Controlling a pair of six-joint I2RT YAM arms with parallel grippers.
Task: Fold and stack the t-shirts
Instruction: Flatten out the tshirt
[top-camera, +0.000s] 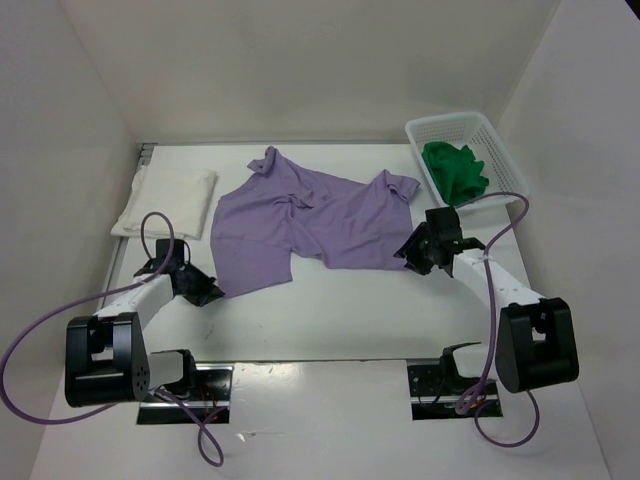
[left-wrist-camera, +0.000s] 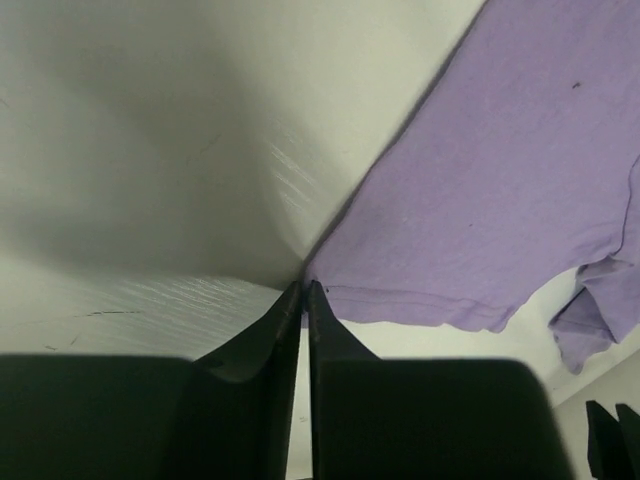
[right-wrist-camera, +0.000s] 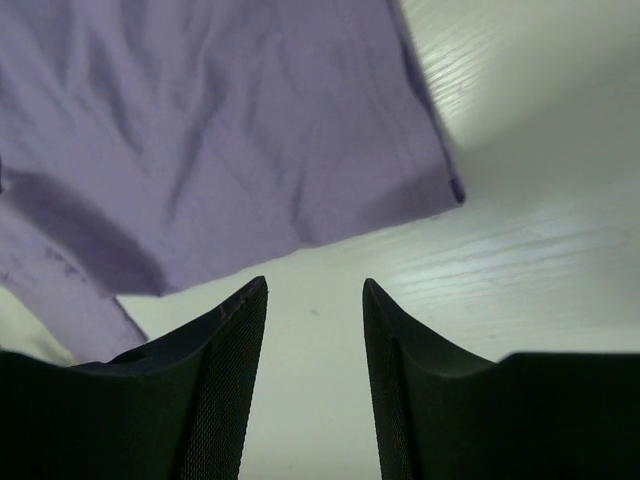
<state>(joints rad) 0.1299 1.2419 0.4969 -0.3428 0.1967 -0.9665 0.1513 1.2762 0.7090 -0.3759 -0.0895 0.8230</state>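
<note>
One lavender shirt (top-camera: 300, 225), left gripper (left-wrist-camera: 303, 288) pressed together at hem corner, right gripper (right-wrist-camera: 315, 285) spread

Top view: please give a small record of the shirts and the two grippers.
purple shirt: spread at centre, wrinkled, unfolded
white shirt: folded, far left
green shirt: bunched in basket, far right
left gripper: shut, tips at purple shirt's near-left corner
right gripper: open, over table by purple shirt's right edge

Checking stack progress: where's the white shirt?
Top view: the white shirt lies folded at the far left of the table, just left of the spread lavender shirt.
</note>
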